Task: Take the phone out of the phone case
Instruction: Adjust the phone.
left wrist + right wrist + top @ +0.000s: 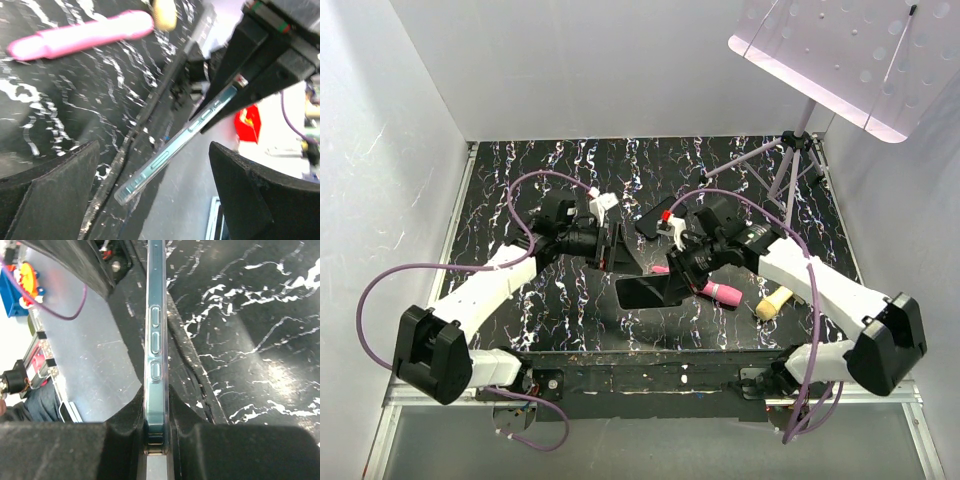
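Clamping the phone case (156,340) edge-on in the right claw (156,427), jaws pinched hard on one end, the rest jutting straight out ahead of the fingertips. Inside that clear shell, the phone (650,292), seated, teal rim behind the side buttons, dark face showing to the overhead camera. Holding the left claw (154,147) released and spread wide, one finger (55,195) on each side of the case's free end, without contact. Beyond the left claw, on the marbled black table (260,340): a pink cylinder (80,32), with a cream piece (165,12) near its tip. Farther out, between the two claws, a second black phone (650,222), lying flat, apart from both
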You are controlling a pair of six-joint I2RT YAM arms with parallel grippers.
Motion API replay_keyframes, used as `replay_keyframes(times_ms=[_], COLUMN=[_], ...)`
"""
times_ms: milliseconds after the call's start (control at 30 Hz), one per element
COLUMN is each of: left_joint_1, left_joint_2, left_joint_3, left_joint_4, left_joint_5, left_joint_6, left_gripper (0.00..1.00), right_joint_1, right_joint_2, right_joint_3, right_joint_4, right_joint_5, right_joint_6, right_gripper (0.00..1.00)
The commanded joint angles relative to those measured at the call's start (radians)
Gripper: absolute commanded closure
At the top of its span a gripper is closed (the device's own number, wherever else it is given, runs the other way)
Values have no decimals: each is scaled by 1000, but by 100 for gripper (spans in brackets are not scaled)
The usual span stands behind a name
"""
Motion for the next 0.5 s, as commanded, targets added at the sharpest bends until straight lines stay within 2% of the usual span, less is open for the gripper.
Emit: replay_keyframes(times_ms=[0, 133, 267, 367, 433, 467], left_joint_1=[-32, -93, -167, -172, -172, -172], left_joint_2=[-28, -20, 14, 35, 43, 48], left_joint_3=[-31, -65, -72, -66, -49, -40], left_joint_4=[90, 147, 158, 185, 187, 185], left_joint_5=[268, 340, 375, 415, 432, 437], left_joint_6=[73, 44, 38, 7, 7, 7], left_gripper=[12, 13, 20, 32, 49, 52], right_joint_1=[-9, -15, -53, -88, -90, -90], right_joint_2=[-85, -103, -126, -126, -120, -114], right_joint_3=[-37, -46, -34, -14, -8, -6], right_joint_4=[25, 25, 51, 54, 42, 40], right_joint_5=[-190, -252, -359, -442, -456, -465], right_joint_6=[-79, -105, -99, -104, -113, -119], right_gripper=[99, 99, 99, 99, 99, 99])
